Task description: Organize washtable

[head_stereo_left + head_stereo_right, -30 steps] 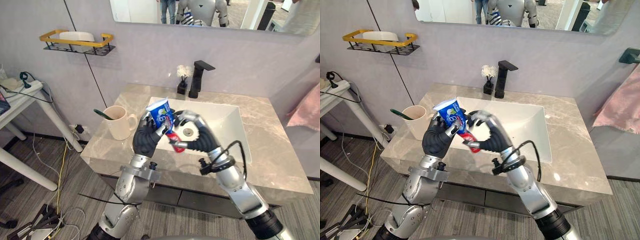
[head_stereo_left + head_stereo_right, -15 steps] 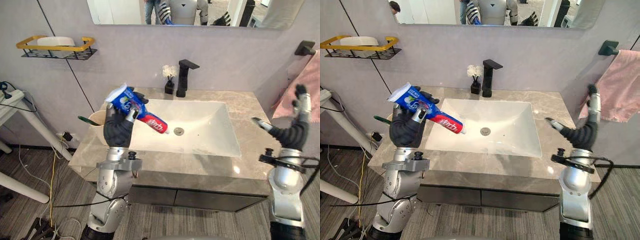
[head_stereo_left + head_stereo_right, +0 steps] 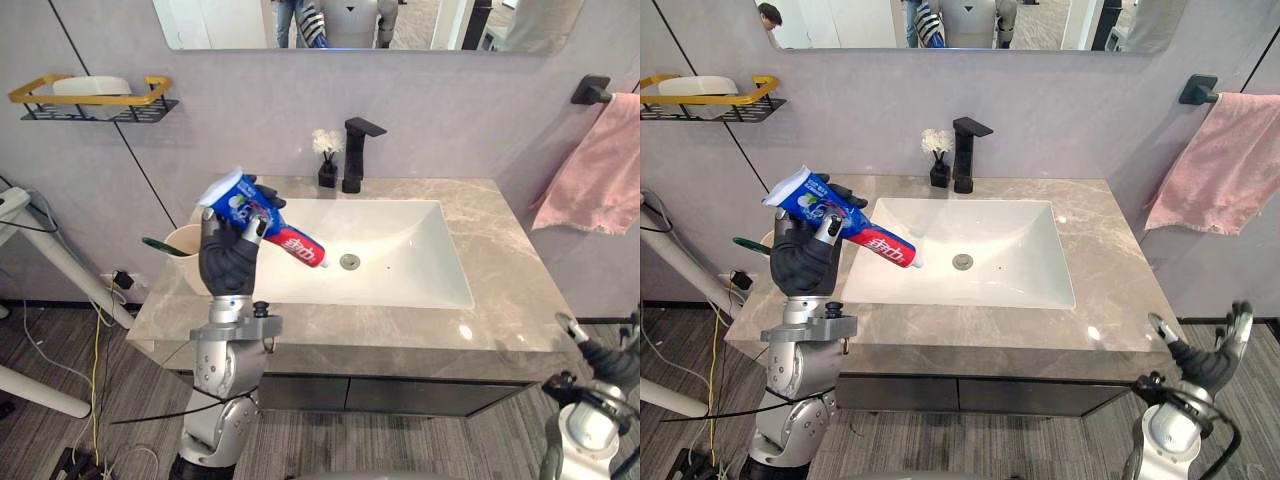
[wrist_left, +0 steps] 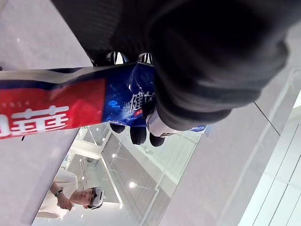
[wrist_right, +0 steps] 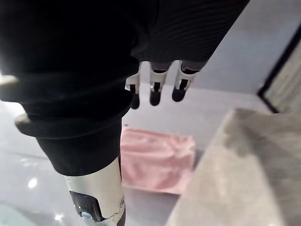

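My left hand (image 3: 226, 265) is raised over the left end of the marble washtable (image 3: 505, 290), shut on a blue, red and white toothpaste tube (image 3: 268, 222). The tube slants down towards the sink, cap end lowest. In the left wrist view my fingers (image 4: 141, 134) curl round the tube (image 4: 56, 107). Just behind my left hand stands a cream cup (image 3: 181, 240) with a green toothbrush (image 3: 156, 245) in it. My right hand (image 3: 1208, 362) hangs low off the counter's front right corner, fingers (image 5: 154, 89) straight, holding nothing.
A white sink basin (image 3: 410, 262) fills the counter's middle, with a black faucet (image 3: 355, 152) and a small vase of white flowers (image 3: 326, 165) behind it. A pink towel (image 3: 595, 170) hangs on the right wall. A yellow-rimmed shelf (image 3: 90, 97) is at left.
My right hand has dropped from beside the pink towel to below the counter's front right corner. My left hand still holds the tube up; the camera has shifted.
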Tool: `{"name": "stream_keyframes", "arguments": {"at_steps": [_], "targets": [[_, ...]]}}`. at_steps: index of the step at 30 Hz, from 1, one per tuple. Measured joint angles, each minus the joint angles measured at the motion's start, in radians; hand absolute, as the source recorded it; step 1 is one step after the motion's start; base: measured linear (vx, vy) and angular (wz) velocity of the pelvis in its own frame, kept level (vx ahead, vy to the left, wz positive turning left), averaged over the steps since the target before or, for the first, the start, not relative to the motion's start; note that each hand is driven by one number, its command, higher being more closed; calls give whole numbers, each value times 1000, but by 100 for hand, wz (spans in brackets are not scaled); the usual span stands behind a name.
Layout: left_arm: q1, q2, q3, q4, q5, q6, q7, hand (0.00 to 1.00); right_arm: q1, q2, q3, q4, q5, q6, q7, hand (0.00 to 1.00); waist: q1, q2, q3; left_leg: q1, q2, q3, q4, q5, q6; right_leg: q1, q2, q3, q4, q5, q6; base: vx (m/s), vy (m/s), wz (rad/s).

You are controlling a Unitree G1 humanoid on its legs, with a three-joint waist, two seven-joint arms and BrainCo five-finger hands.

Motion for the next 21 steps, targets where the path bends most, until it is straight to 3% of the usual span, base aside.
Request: {"name": "stream_keyframes", "arguments": {"at_steps": [6, 11, 21], "targets": [[-3, -51, -16, 20, 35, 4, 20, 100, 44, 45, 3, 164, 61, 15, -5, 0, 3, -7, -2, 7, 13, 13, 0, -2, -3, 5, 8, 4, 6, 0, 0, -6, -8, -2], [-17, -64, -9, 20, 41, 4, 33, 100, 72, 53, 7, 285, 130, 16, 42, 0, 4, -5, -4, 16, 20, 17, -4, -7, -9, 13, 10, 4, 7, 0, 0, -45, -16, -1], [-68, -73, 82, 20, 172, 5, 89, 100, 87, 56, 39, 567, 213, 16, 154, 0, 8, -6, -19, 15, 29, 17, -3, -4, -7, 13, 20, 0, 6, 0, 0, -8, -3, 0]]}}
